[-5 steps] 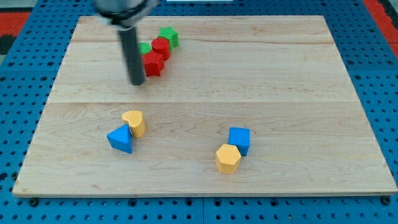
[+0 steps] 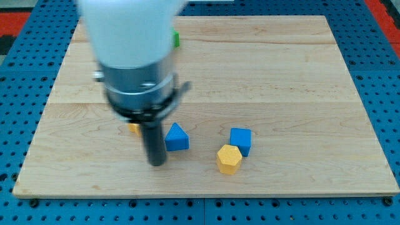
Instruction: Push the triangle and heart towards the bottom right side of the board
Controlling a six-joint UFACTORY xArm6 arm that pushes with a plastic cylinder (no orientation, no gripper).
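The blue triangle (image 2: 177, 137) lies on the wooden board (image 2: 281, 75), left of centre in the lower half. Only a small yellow edge of the heart (image 2: 134, 129) shows, to the triangle's left, behind the rod; the arm hides the rest. My tip (image 2: 156, 163) is just below and left of the blue triangle, the rod close against its left side. The arm's big body covers the upper left of the board.
A blue cube (image 2: 240, 140) and a yellow hexagonal block (image 2: 229, 159) sit together right of the triangle. A sliver of a green block (image 2: 177, 40) shows at the top beside the arm. The red blocks are hidden behind the arm.
My tip has moved from near the red blocks down toward the view's bottom. The blue triangle has slid to the right, away from the yellow heart. The arm now hides the red blocks.
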